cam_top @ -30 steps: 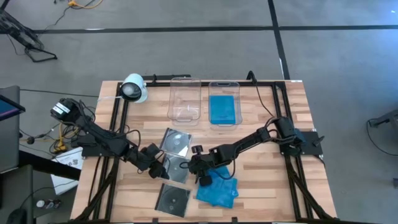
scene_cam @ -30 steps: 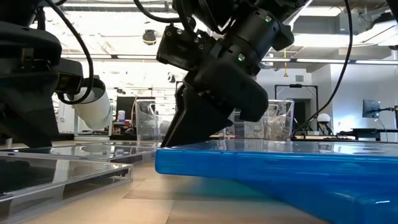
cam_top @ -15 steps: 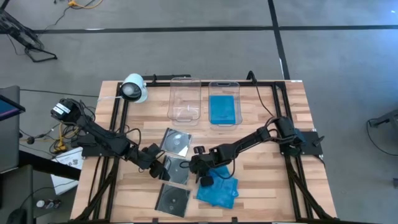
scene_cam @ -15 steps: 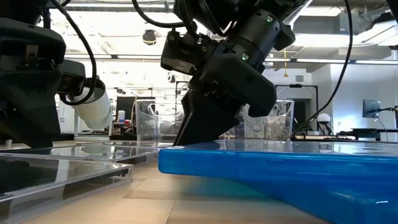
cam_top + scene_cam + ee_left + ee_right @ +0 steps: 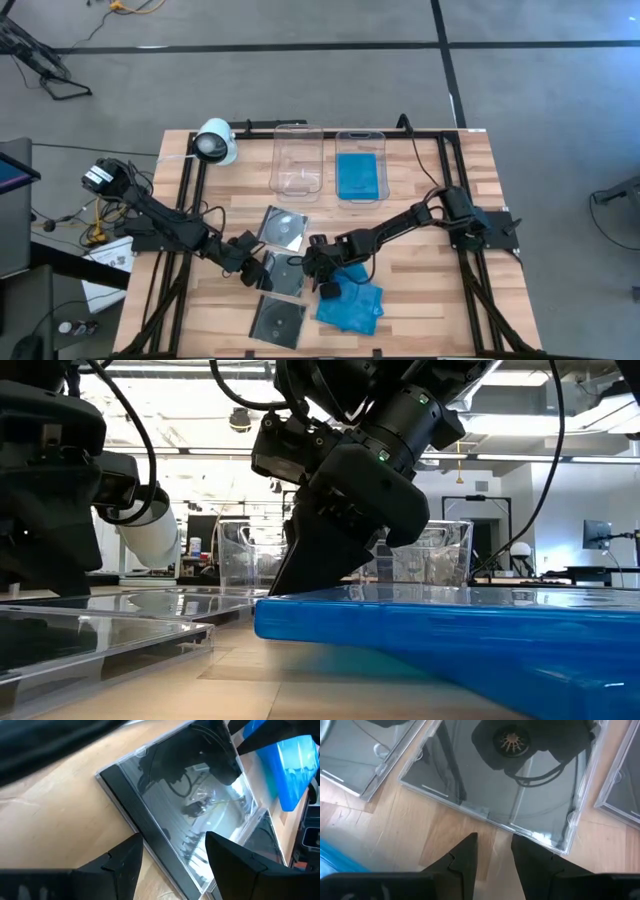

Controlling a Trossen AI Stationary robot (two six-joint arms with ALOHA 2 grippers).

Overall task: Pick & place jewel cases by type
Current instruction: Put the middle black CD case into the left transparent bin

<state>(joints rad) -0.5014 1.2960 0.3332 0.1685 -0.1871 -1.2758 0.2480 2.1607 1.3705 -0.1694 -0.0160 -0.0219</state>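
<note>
Three clear/black jewel cases lie flat left of the table's centre: a far one (image 5: pixel 282 228), a middle one (image 5: pixel 287 271) and a near one (image 5: pixel 277 320). Blue jewel cases (image 5: pixel 353 304) lie stacked beside them, large in the low view (image 5: pixel 450 630). My left gripper (image 5: pixel 256 270) is open, low at the middle case's left edge (image 5: pixel 150 840). My right gripper (image 5: pixel 313 267) is open with a narrow gap, pointing down between the middle case and the blue stack. Its tips (image 5: pixel 494 854) are over bare wood, just short of the case's edge (image 5: pixel 490 817). My left gripper (image 5: pixel 172 865) has its open fingers on either side of the middle case's black spine edge (image 5: pixel 145 832), coming in low from the table's left. I cannot tell whether the fingers touch the case, which lies flat on the table.
Two clear tubs stand at the far side: the left one (image 5: pixel 297 132) holds nothing I can see, the right one (image 5: pixel 361 134) holds a blue case (image 5: pixel 358 176). A white round device (image 5: pixel 215 143) sits at the far left corner. Bare wood shows on the table's right half.
My right gripper has dipped a little, staying low beside the blue stack. The cases lie as before.
</note>
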